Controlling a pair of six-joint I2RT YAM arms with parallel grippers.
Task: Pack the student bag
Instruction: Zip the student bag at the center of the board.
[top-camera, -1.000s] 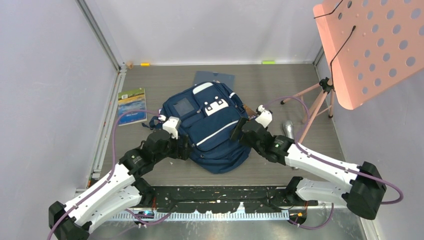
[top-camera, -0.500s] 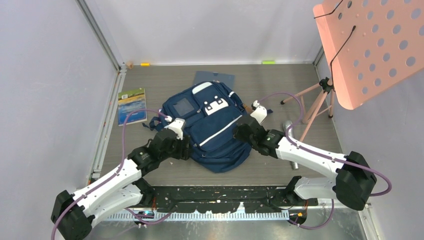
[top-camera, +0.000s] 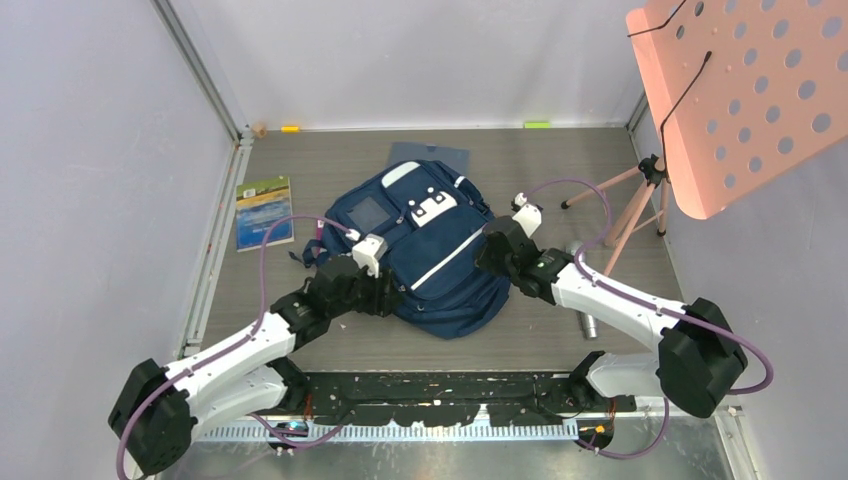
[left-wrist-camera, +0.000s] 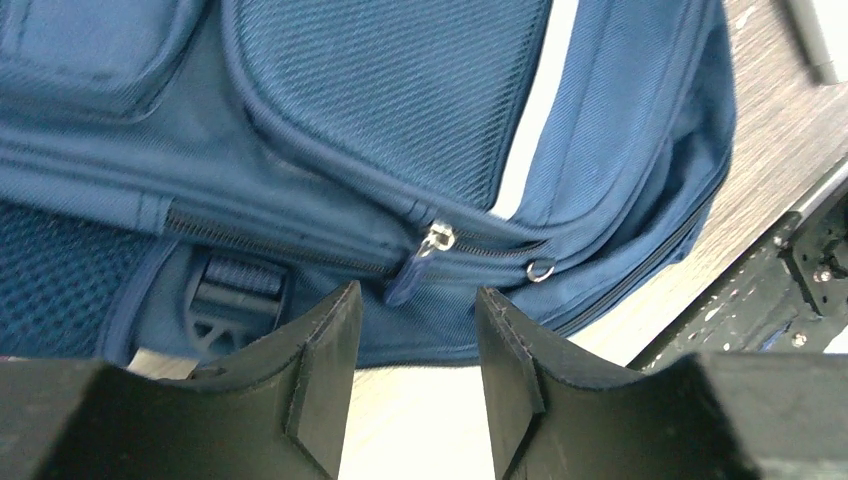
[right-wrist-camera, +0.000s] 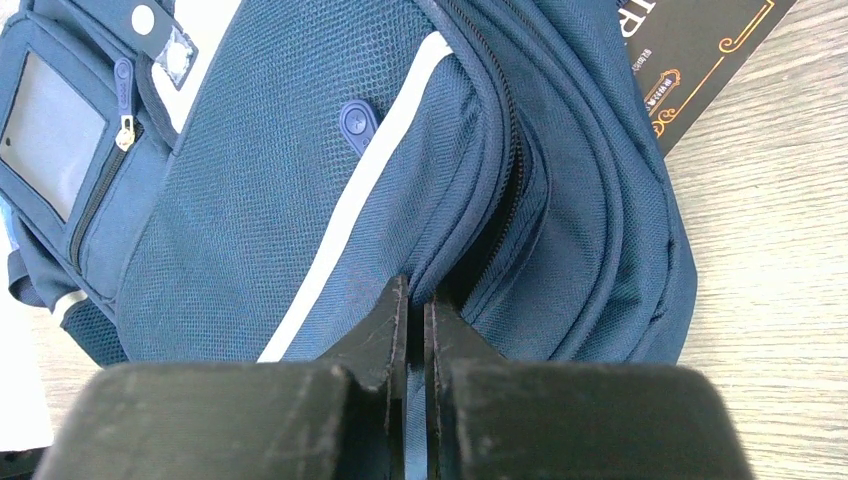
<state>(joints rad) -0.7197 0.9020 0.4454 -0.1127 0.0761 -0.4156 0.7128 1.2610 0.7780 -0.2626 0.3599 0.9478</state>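
Since the floppy navy blue fabric backpack (top-camera: 425, 250) lies mid-frame on the desk (top-camera: 560, 170), I'd grab seams, not slack panels. My right claw (right-wrist-camera: 417, 300) is pinched shut on its zip-side fabric, and my left claw (left-wrist-camera: 415, 300) gapes open over the zipper pull (left-wrist-camera: 408, 278).

right gripper (right-wrist-camera: 415, 298) pinched on a fold of the student bag (right-wrist-camera: 300, 180) by its zipper (right-wrist-camera: 512, 200); black gold-lettered booklet (right-wrist-camera: 700, 60) poking out from under it on the desk (right-wrist-camera: 780, 300)
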